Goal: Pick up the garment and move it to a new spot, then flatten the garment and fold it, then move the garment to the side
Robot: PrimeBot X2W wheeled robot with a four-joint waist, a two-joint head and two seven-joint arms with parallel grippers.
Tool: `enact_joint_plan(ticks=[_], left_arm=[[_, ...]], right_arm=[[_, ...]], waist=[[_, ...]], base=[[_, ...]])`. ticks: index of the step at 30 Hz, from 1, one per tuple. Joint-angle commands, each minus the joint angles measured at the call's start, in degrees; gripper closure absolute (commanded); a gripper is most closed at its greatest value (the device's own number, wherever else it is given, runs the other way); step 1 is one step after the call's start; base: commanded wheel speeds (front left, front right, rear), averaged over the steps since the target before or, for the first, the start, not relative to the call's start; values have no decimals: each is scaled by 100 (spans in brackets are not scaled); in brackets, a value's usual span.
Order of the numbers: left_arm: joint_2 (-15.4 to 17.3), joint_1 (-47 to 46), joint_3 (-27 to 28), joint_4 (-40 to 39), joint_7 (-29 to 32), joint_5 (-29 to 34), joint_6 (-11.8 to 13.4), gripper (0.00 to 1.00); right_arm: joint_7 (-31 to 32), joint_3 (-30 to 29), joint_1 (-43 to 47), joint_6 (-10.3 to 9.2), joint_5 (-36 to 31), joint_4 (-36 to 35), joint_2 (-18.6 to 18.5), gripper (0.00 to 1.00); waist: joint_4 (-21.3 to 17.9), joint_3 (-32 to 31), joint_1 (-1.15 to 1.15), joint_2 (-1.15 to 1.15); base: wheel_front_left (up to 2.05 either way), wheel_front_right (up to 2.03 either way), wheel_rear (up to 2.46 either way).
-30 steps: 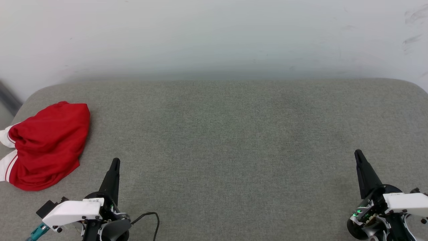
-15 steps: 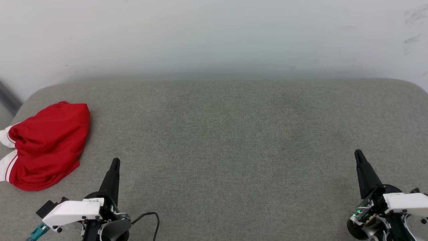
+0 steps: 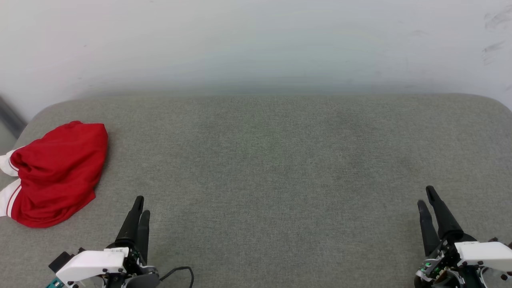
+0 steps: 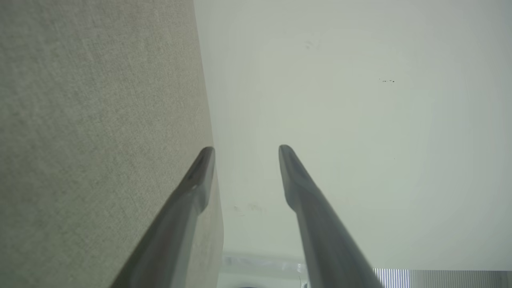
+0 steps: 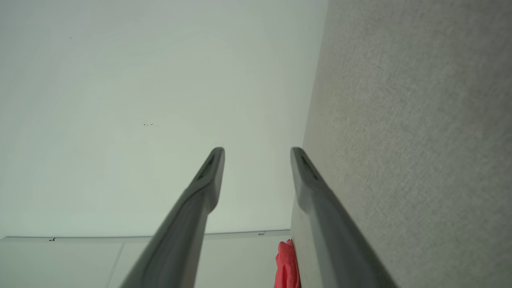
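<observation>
Pickup not begun yet: garment (image 3: pixel 56 174) sits bunched at the left edge of the surface (image 3: pixel 260 160), left hand (image 3: pixel 142 205) and right hand (image 3: pixel 425 195) both parted and empty, so the left one probably reaches over next.

Crumpled red garment (image 3: pixel 60 172), white-trimmed, far left

A grey fabric surface (image 3: pixel 280 160) meets a plain white wall (image 3: pixel 256 40).

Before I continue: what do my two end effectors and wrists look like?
The left end effector and right end effector each have two long, tapered black fingers on a white wrist cover. A black cable loops beside the left; a green light glows on the right.
</observation>
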Motion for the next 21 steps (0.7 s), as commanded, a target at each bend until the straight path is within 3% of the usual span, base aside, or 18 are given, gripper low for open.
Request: enact_joint_plan(ticks=[1,13,21], left_arm=[[5,-47,-46,-59,-43,24,-1,0],[8,-72,-378,-313,-394,313,-1,0],[11,-48,-475,-489,-597,1207,-1,0]], right_arm=[[-38,21,-38,0,-30,-77,-1,0],[-390,173,70,0,-300,-371,-3,0],[-595,209,118,0,-1196,-567,-48,0]], waist=[[0,0,0,0],[-1,-21,0,0],[13,-38,0,0]], base=[[0,0,0],[0,0,0],[0,0,0]])
